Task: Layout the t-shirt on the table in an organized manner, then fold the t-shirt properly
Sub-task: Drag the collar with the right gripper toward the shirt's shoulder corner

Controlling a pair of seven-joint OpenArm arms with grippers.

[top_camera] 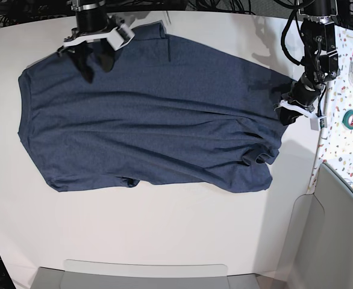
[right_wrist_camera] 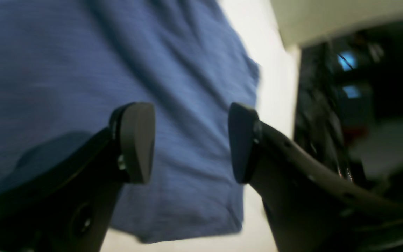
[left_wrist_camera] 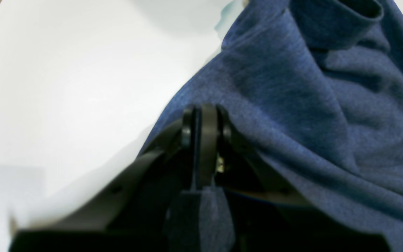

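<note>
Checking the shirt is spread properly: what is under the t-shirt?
The white table shows all around the t-shirt, which lies on it plain side up. The cloth hides whatever is beneath, so nothing more can be seen.

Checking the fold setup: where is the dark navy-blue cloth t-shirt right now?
In the base view, the dark navy-blue cloth t-shirt lies spread across the upper middle of the white table, between the open right gripper at its left top and the left gripper pinching its right edge.
</note>
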